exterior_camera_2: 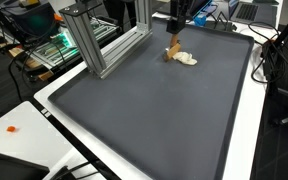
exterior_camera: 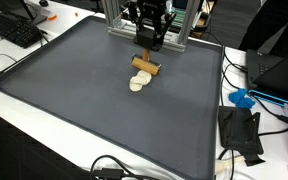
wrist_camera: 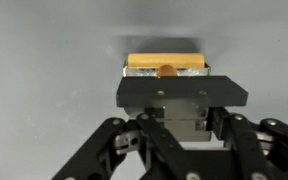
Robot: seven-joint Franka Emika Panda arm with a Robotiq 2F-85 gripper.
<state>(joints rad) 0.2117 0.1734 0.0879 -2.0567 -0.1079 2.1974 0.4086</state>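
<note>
A small wooden roller (exterior_camera: 146, 67) with an upright handle stands on the grey mat (exterior_camera: 74, 110) near its far edge, in both exterior views (exterior_camera_2: 171, 52). Pale cream pieces (exterior_camera: 138, 83) lie touching it on the mat, also seen in an exterior view (exterior_camera_2: 187, 59). My gripper (exterior_camera: 148, 45) points down right above the roller (exterior_camera_2: 174, 25). In the wrist view the roller (wrist_camera: 166, 66) shows just beyond the gripper's black plate (wrist_camera: 182, 95). The fingertips are hidden behind that plate, but the exterior views show my gripper holding the roller's handle.
An aluminium frame (exterior_camera: 119, 20) stands at the mat's far edge, close to the gripper (exterior_camera_2: 94, 45). A keyboard (exterior_camera: 19, 30), a blue object (exterior_camera: 242, 98) and a black device (exterior_camera: 242, 135) lie off the mat. Cables run along the table edges.
</note>
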